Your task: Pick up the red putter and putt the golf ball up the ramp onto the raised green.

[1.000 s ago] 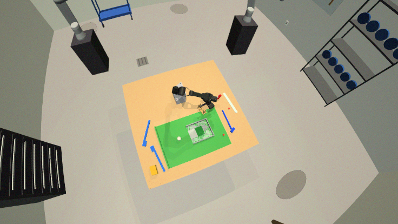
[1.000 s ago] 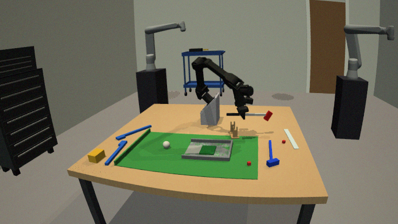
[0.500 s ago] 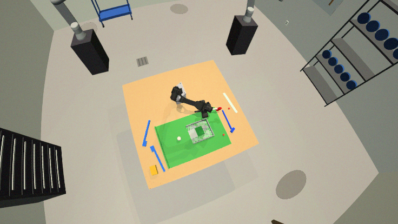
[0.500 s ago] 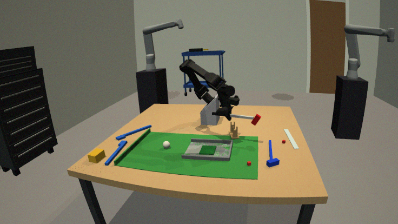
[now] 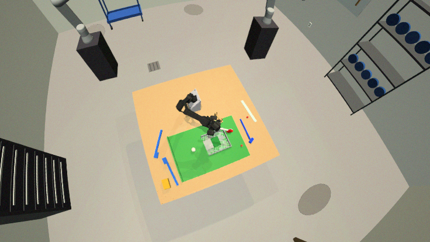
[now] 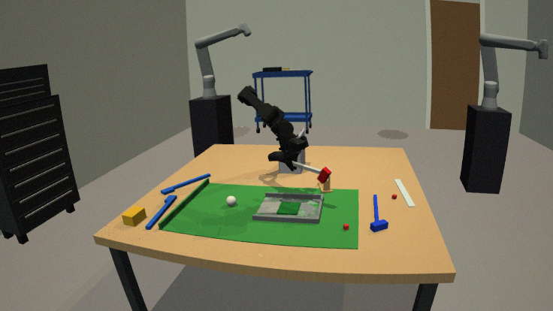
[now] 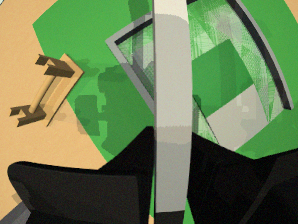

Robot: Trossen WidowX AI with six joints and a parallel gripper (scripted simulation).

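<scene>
My gripper (image 5: 218, 128) (image 6: 294, 166) (image 7: 162, 132) is shut on the red putter's pale shaft. The red putter (image 5: 229, 130) (image 6: 324, 174) (image 7: 173, 95) is in the air, its red head out to the right in the top and exterior views; the wrist view shows only the shaft. The white golf ball (image 5: 193, 149) (image 6: 231, 200) lies on the green mat (image 5: 186, 162) (image 6: 336, 237), left of the ramp. The grey-walled ramp unit (image 5: 219, 151) (image 6: 285, 219) (image 7: 131, 77) has a pale slope on its ball side and a dark green square (image 5: 215, 141) (image 6: 288, 208) (image 7: 225, 75) inside.
A wooden putter stand (image 6: 327, 185) (image 7: 59, 95) is at the mat's back edge, below the putter head. A blue putter (image 5: 245, 130) (image 6: 376, 209), a white strip (image 6: 404, 192) and small red cubes lie right. Two blue putters and a yellow block (image 5: 165, 183) (image 6: 134, 215) lie left.
</scene>
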